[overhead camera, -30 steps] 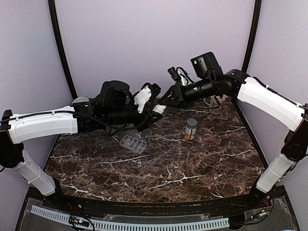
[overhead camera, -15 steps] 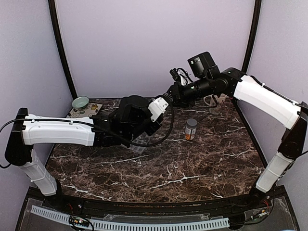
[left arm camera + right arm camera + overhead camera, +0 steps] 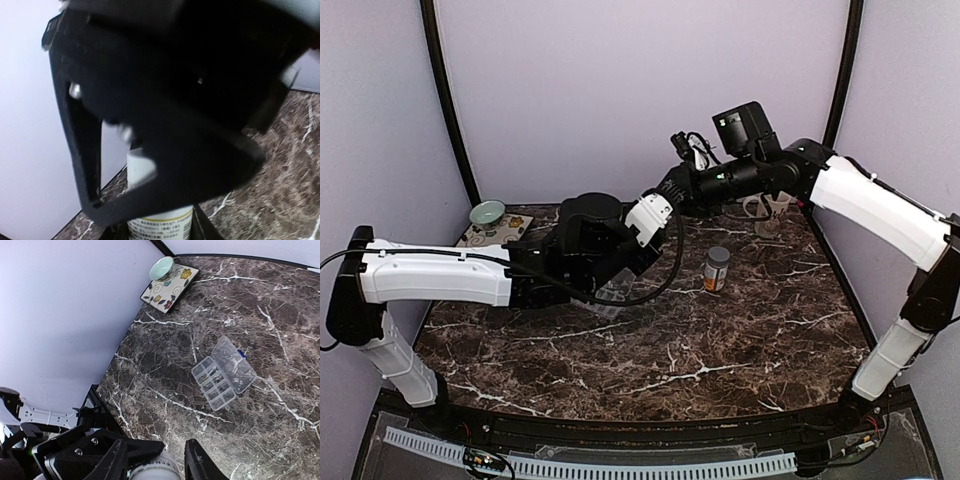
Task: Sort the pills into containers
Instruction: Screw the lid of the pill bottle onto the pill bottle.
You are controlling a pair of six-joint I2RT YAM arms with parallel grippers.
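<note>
A white labelled bottle (image 3: 160, 220) hangs above the table's back middle, with my left gripper (image 3: 159, 233) shut on its body. In the top view the bottle (image 3: 650, 216) lies between both grippers. My right gripper (image 3: 156, 462) straddles the bottle's white top (image 3: 156, 471). Its jaws stand a little apart, with a gap on the right side. The clear organizer box (image 3: 222, 375) lies on the marble with its lid folded open. Its compartments look empty. In the top view my left forearm hides most of the organizer (image 3: 608, 300).
An amber bottle with a grey cap (image 3: 717, 268) stands right of centre. A pale green bowl (image 3: 487, 212) rests on a flowered tile (image 3: 170, 285) at the back left. A mug (image 3: 765, 212) stands at the back right, behind my right arm.
My left arm has swung in over the organizer, carrying the white bottle slightly right. My right gripper's jaws have parted a little around the bottle's top.
</note>
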